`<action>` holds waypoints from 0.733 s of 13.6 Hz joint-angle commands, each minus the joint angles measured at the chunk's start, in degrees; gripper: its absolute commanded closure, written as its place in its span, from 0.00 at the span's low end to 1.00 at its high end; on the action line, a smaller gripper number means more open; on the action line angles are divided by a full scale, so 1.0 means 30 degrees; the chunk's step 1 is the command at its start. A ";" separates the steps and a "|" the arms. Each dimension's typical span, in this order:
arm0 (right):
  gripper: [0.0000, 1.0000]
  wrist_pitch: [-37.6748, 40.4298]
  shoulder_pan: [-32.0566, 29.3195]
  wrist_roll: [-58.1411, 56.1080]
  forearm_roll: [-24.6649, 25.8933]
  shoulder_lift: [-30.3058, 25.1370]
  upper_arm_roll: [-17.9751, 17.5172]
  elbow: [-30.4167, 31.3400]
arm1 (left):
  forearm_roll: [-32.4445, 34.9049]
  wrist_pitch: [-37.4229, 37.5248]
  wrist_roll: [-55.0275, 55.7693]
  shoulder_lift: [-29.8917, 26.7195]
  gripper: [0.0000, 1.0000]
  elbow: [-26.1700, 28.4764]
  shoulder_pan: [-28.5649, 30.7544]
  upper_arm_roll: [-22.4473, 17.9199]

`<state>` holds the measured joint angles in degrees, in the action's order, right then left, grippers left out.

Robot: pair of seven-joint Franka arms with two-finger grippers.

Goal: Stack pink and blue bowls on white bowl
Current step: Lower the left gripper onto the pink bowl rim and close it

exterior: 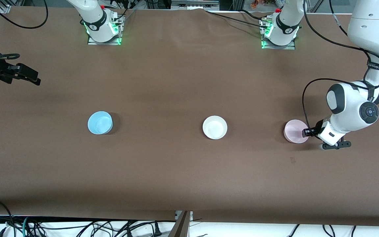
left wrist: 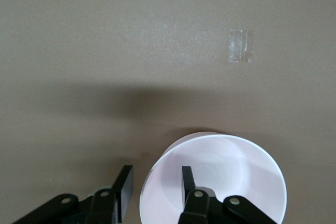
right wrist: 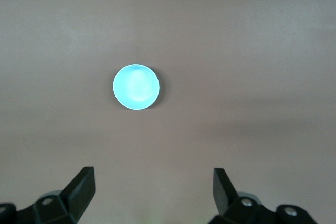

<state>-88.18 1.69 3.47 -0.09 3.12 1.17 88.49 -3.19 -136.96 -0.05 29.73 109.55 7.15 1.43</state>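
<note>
1. Pink bowl (exterior: 295, 131) lies lowest of the three bowls in the front view, so nearest that camera by a little, at the left arm's end of the desk (exterior: 189, 177). It stands upright on the brown surface.
2. Left tool (exterior: 306, 132) is down at this bowl's rim. In the left wrist view one finger (left wrist: 186, 181) stands inside the pink bowl (left wrist: 226, 177) and the other finger (left wrist: 125, 184) outside it, with the wall between them. The jaws are partly closed around the rim; whether they press it already I cannot tell.
3. White bowl (exterior: 214, 127) sits upright near the middle of the desk, well apart from the pink one, toward the right arm's end from it. Nothing is in it.
4. Blue bowl (exterior: 100, 122) sits upright farther toward the right arm's end, well apart from the white bowl. All three bowls form a rough row across the desk.
5. Right tool (exterior: 28, 76) waits up in the air over the desk's edge at the right arm's end, jaws wide open and empty. Its wrist view shows the blue bowl (right wrist: 136, 87) well clear of the two spread fingers (right wrist: 84, 187).
6. A small clear patch of tape (left wrist: 241, 46) lies on the desk near the pink bowl.
</note>
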 commanded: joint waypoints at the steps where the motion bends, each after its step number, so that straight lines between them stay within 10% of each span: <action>1: 0.01 0.0388 -0.0037 -0.0130 -0.0116 -0.0075 0.0049 -0.0231 | -0.0373 0.0243 -0.0364 -0.0417 0.57 0.0194 -0.0129 -0.0068; 10: 0.01 0.0475 -0.0037 0.0016 -0.0204 -0.0104 0.0019 -0.0231 | -0.0256 0.0243 -0.0713 -0.0300 0.60 0.0223 -0.0187 -0.0097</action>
<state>-87.96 1.69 3.47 -0.09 3.12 1.17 88.49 -3.19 -136.83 -0.17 29.67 109.62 7.06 1.45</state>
